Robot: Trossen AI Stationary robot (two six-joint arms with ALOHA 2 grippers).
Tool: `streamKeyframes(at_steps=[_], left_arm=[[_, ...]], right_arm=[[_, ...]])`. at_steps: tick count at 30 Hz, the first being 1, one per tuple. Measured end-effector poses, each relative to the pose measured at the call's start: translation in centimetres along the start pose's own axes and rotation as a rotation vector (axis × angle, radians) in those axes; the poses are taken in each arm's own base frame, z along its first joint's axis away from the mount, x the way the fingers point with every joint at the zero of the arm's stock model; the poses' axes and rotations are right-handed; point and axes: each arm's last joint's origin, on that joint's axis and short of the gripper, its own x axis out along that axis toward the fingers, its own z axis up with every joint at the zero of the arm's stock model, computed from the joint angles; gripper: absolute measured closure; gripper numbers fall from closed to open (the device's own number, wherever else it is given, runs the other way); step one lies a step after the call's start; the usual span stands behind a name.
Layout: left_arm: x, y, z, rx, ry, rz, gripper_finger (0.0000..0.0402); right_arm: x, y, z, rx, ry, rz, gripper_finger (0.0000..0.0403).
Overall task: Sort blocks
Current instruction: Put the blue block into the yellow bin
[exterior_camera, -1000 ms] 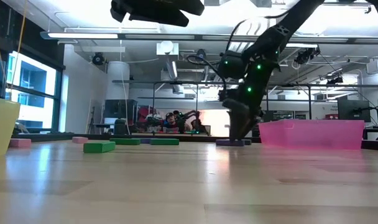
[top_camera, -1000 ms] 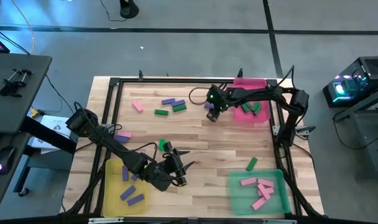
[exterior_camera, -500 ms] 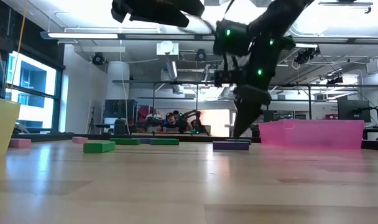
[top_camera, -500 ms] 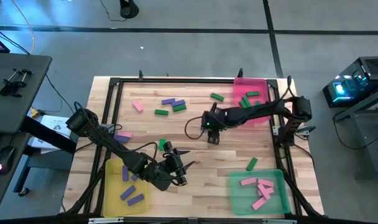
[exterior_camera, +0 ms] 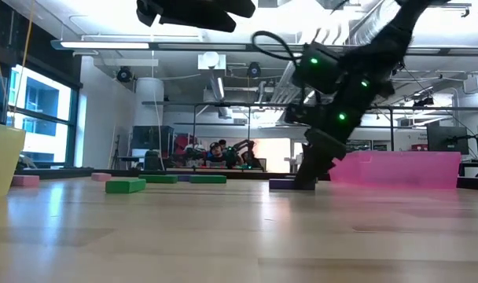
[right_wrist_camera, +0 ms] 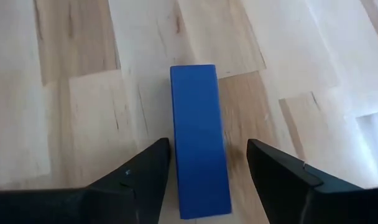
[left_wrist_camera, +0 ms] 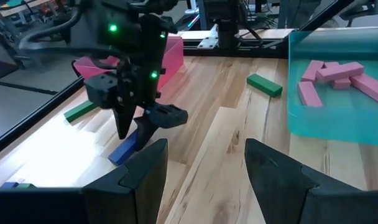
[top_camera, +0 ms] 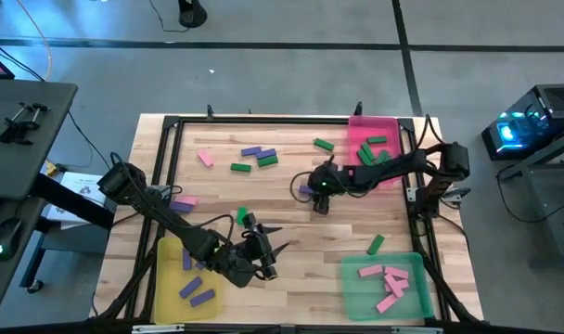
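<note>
Lowered since a second ago, the right gripper (top_camera: 319, 206) now straddles a small flat purple rectangular block (right_wrist_camera: 199, 140) lying mid-table beside the translucent pink tray (top_camera: 390, 125).
Its fingers stand spread, not pinching; the left gripper (top_camera: 269, 260), also spread and empty, hovers near the yellow tray (top_camera: 163, 278).

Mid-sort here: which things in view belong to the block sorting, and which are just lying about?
Part of the job:
- purple rectangular block between the open right gripper fingers
- loose green block
- loose pink block
- translucent yellow tray, pink tray, green tray
- left gripper, open, waiting

Lying about:
- black computer tower off the table
</note>
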Motion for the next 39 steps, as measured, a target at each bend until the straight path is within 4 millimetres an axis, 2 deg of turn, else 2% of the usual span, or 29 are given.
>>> streamKeyframes(at_steps=[5, 11, 13, 18, 22, 28, 34, 39], left_arm=[[0.0, 0.0, 0.0, 0.000, 0.000, 0.000, 0.0200], [0.0, 0.0, 0.0, 0.000, 0.000, 0.000, 0.0200], [0.0, 0.0, 0.0, 0.006, 0.001, 0.000, 0.0200], [0.5, -0.5, -0.7, 0.065, 0.003, 0.000, 0.0200], [0.9, -1.2, -1.3, 0.082, -0.004, -0.023, 0.0200], [1.0, -3.0, -1.3, 0.144, -0.078, -0.149, 0.0200], [0.6, -3.5, 0.1, 0.150, -0.201, -0.194, 0.0200], [1.3, -3.1, 1.6, 0.043, -0.285, -0.309, 0.0200]], right_arm=[[0.6, 0.3, -2.5, 0.067, -0.104, 0.066, 0.0213], [0.3, 2.1, -5.2, 0.134, -0.225, 0.082, 0.0304], [0.0, 3.2, -5.8, 0.142, -0.268, 0.127, 0.0324], [-1.4, 6.9, -6.1, 0.119, -0.421, 0.238, 0.0324], [-3.6, 10.2, -5.3, 0.109, -0.634, 0.290, 0.0324], [-7.7, 14.9, -6.2, 0.075, -0.900, 0.350, 0.0324], [-12.1, 18.0, -7.0, 0.038, -1.148, 0.379, 0.0324], [-14.6, 20.8, -5.5, -0.065, -1.259, 0.376, 0.0324]])
